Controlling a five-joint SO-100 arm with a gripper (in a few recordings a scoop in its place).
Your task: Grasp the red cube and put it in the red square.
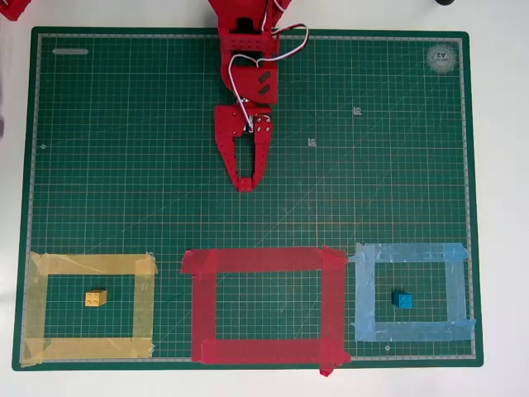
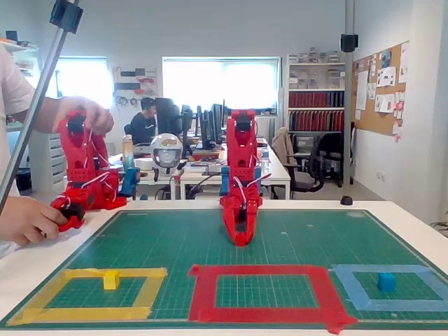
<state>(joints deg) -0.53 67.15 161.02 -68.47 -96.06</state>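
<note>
- Yellow tape outline [image 1: 91, 265], near left of the green cutting mat [image 1: 124, 124]: the yellow cube [image 1: 96, 298] sits inside it, clear of the tape
- Gripper [image 1: 245, 184], centre of the mat on the far side of the outlines: it points toward the near edge, tip low over the mat in the fixed view; the fingers converge to a point, but whether they are closed on anything cannot be told, red on red
- Red cube: its place cannot be told from these pictures; it may sit between the fingers
- Red square [image 1: 256, 260], near centre, just nearward of the gripper: only bare mat inside it
- Light blue tape outline [image 1: 409, 252], near right: the blue cube [image 1: 402, 299] sits inside it
- Step in hand, by judgement: either the grasp or the carry; placing not yet done
- Next move calls for: a short advance nearward over the far tape strip, then release inside the red square
</note>
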